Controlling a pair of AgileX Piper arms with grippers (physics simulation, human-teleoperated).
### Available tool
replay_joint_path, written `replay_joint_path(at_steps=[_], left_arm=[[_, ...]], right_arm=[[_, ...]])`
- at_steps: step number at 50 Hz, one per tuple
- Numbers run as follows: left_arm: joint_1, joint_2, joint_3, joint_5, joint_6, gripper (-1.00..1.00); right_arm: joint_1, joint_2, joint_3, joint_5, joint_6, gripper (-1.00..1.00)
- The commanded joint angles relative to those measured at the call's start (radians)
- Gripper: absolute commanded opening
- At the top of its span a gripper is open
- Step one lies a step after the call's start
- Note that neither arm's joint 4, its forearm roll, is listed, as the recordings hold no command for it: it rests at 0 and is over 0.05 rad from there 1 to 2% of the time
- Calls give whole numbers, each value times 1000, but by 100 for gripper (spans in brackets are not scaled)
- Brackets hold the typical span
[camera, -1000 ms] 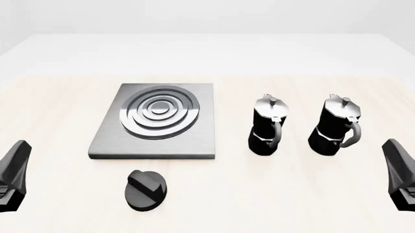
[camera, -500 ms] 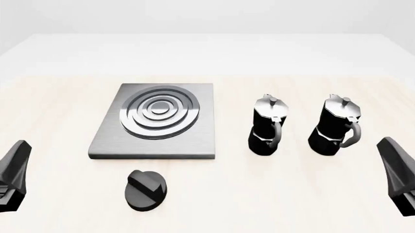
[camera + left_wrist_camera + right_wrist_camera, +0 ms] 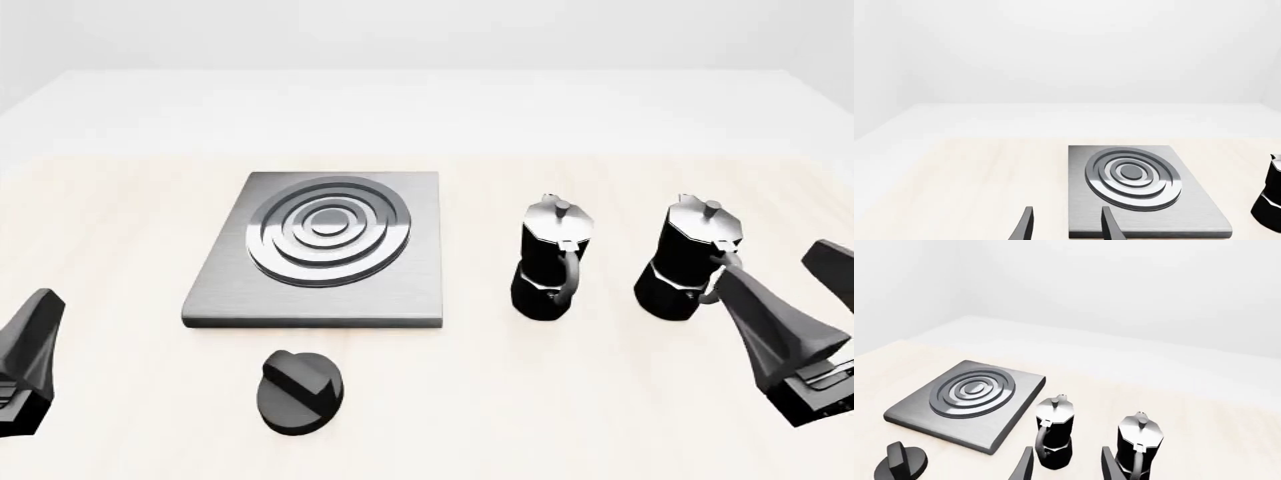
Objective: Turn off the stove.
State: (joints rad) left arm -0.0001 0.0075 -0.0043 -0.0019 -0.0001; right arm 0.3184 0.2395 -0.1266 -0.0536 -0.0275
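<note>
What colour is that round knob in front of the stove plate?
Black all over; the knob shows best in the front view.

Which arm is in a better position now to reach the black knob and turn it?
Probably the left. The knob lies on the table's left half, nearer the left gripper. The right gripper sits beyond two moka pots, farther away.
</note>
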Motion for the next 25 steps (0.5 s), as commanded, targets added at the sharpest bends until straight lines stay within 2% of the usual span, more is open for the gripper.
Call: replay_joint_path(at_steps=[1,8,12,14,25], left_arm=[[0,0,0,0,0,100],[0,0,0,0,0,100],[0,0,0,0,0,100],[0,0,0,0,0,100],[0,0,0,0,0,100]], right_arm=[[107,209,-42,-96,-47,100],[196,332,-84,-138,-98,100],[242,376,-114,-132,-85,100],[278,403,-131,-127,-99,100],[347,552,-216,-115,-100,100]])
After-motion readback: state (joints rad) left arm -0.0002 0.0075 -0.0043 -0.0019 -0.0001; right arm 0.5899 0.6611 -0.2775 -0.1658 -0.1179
